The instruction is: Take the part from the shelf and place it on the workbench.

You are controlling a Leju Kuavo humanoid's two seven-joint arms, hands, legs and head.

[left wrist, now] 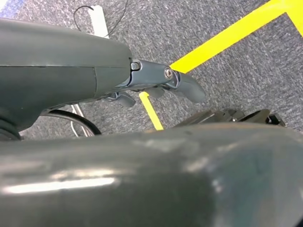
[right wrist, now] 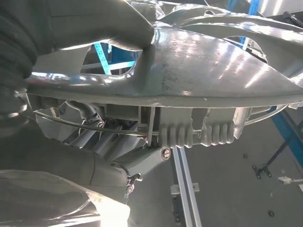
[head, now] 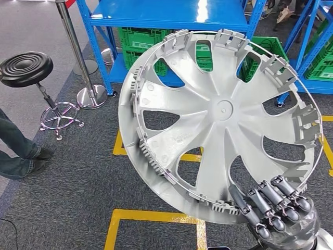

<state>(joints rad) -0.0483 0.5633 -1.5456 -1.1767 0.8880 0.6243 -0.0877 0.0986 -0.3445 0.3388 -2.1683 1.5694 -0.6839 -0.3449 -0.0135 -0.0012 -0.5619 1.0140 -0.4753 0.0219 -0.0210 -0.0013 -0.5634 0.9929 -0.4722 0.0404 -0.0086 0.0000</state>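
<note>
My right hand (head: 274, 211) gripping the silver hubcap (head: 220, 125) by its rim, held tilted over the grey carpet (head: 78, 182), my left hand (left wrist: 157, 82) hanging, fingers hard to tell

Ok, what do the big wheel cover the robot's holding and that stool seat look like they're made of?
The wheel cover, gripped by the right robot hand, looks like silver-painted moulded plastic: thin ribs and clips ring its back. The stool seat seems black plastic or rubber, with matte concentric ridges.
</note>
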